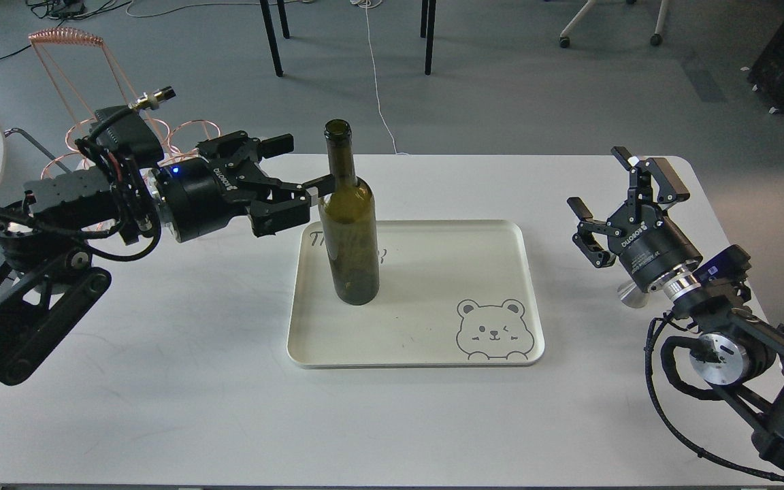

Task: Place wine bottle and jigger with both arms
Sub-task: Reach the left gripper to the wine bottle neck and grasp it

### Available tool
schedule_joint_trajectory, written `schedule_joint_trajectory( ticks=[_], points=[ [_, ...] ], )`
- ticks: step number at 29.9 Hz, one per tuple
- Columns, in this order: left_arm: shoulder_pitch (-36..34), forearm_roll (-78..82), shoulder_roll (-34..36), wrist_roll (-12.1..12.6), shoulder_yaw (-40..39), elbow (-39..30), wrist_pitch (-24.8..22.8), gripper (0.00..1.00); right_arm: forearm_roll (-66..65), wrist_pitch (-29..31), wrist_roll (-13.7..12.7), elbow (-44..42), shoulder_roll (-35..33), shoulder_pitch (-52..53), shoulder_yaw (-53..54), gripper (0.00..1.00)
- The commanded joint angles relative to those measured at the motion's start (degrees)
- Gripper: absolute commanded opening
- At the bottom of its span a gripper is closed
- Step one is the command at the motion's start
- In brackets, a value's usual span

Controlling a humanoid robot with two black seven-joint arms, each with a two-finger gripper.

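The wine bottle (350,238) stands upright on the left part of a cream tray (433,272). My left gripper (305,178) is level with the bottle's shoulder, just left of it, fingers spread open. One fingertip (324,184) reaches the glass; I cannot tell if it touches. My right gripper (620,197) is open and empty, pointing level, back and to the left, to the right of the tray. The jigger (626,296) is almost hidden behind my right wrist; only a sliver of its steel base shows on the table.
A copper wire rack (65,41) stands at the table's back left, behind my left arm. The tray has a bear drawing (495,330) at its front right corner. Black chair legs (271,34) stand on the floor beyond the table.
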Motion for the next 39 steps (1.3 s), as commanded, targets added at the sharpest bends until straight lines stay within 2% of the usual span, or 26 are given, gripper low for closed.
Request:
schedule_joint_trajectory(
  ticks=[1,9,16,28,30,35,39],
  points=[
    [-2.6,0.1,-1.9,0.0,2.2,2.1,-0.1,0.98,0.0,0.0,0.0,0.1,-0.6,0.0,0.0,0.99],
    [-3.9,0.0,-4.2,0.0,3.1,3.3,0.0,0.95,0.0,0.0,0.0,0.1,-0.6,0.0,0.0,0.99],
    [-4.9,-0.2,-4.9,0.0,4.0,3.8,0.0,0.79,0.0,0.0,0.0,0.1,-0.5,0.0,0.0,0.99],
    [-6.3,-0.5,-6.3,0.0,4.3,4.6,0.1,0.72,-0.1,0.0,0.0,0.0,-0.5,0.0,0.0,0.99],
    [-6.4,-0.5,-6.3,0.0,4.3,4.6,0.1,0.64,-0.1,0.0,0.0,0.0,-0.5,0.0,0.0,0.99],
    [-6.6,-0.2,-6.3,0.0,4.3,4.7,0.1,0.31,-0.1,-0.1,0.0,0.0,-0.5,0.0,0.0,0.99],
    [-6.5,-0.4,-6.3,0.0,4.3,4.7,0.3,0.11,-0.1,-0.1,0.0,0.0,-0.4,0.0,0.0,0.99]
  ],
)
